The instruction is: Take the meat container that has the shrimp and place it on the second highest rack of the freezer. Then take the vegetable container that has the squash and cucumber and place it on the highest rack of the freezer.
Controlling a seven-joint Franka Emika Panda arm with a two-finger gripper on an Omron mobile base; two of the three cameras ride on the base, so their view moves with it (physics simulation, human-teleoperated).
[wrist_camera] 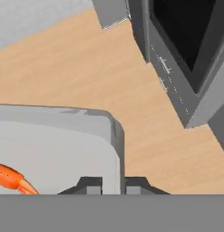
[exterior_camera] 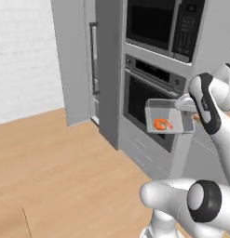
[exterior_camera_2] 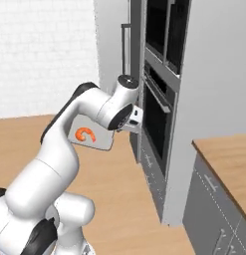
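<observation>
Aloft, meat container (exterior_camera: 169, 117) rim-pinched in closed gripper (wrist_camera: 109, 185) — shrimp (wrist_camera: 11, 178) half cut off, freezer (exterior_camera: 81, 60) interior hidden.

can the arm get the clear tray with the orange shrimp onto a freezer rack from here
Probably not yet. The gripper, shut on the clear tray holding the orange shrimp, sits before the dark oven door; the tall grey freezer stands farther left, racks unseen.
</observation>
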